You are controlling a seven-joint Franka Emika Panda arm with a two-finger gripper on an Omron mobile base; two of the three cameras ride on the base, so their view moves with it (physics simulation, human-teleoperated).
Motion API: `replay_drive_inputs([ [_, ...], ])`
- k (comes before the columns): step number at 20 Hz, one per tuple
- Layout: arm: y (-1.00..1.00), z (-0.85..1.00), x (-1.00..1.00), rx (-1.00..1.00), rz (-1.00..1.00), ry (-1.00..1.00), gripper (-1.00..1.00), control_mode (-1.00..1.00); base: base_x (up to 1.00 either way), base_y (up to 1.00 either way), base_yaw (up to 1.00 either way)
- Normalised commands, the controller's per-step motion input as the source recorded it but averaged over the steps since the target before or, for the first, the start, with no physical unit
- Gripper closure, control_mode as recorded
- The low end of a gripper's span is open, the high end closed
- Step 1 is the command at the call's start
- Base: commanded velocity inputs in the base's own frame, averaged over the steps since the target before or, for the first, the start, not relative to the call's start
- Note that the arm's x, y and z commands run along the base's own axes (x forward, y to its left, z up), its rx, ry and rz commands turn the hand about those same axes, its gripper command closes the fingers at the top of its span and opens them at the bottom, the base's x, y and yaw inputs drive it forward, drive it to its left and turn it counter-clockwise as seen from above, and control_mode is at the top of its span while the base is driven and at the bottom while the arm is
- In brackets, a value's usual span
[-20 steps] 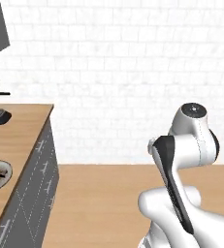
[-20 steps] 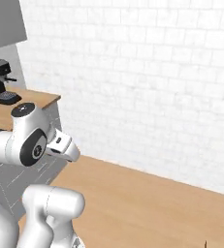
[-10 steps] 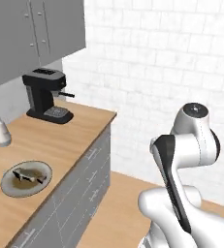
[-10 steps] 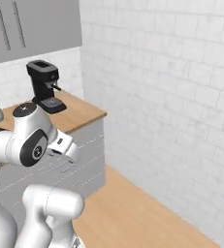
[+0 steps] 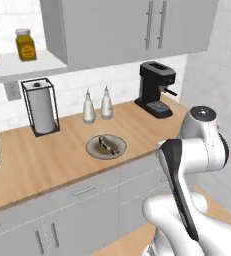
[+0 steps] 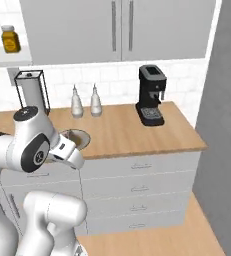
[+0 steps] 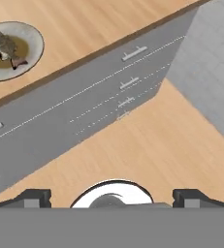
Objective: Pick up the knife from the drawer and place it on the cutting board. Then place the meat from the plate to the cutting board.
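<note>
Up top, meat [image 5: 107,143] on plate [image 5: 94,150], fingers [image 7: 31,197] wide apart.

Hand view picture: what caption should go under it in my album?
Open tool hangs above the floor, facing closed drawers; the plate of meat sits on the counter.

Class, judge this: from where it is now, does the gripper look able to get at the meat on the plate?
Probably yes: the meat lies uncovered on the plate near the counter's front edge, nothing stands over it, and the gripper is open and empty above the floor.
</note>
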Motion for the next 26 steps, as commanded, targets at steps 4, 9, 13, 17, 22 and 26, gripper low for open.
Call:
replay_drive_inputs([
  [4,0.00,0.00,0.00,0.00,0.00,0.00,-1.00,1.00,0.02,-0.10,0.99],
  [9,0.00,0.00,0.00,0.00,0.00,0.00,-1.00,1.00,0.23,-0.24,0.73],
  [13,0.00,0.00,0.00,0.00,0.00,0.00,-1.00,1.00,0.08,-0.43,0.14],
  [17,0.00,0.00,0.00,0.00,0.00,0.00,-1.00,1.00,0.15,0.00,-0.44],
  [22,0.00,0.00,0.00,0.00,0.00,0.00,-1.00,1.00,0.23,0.18,-0.45],
  [26,0.00,0.00,0.00,0.00,0.00,0.00,-1.00,1.00,0.30,0.30,-0.04],
])
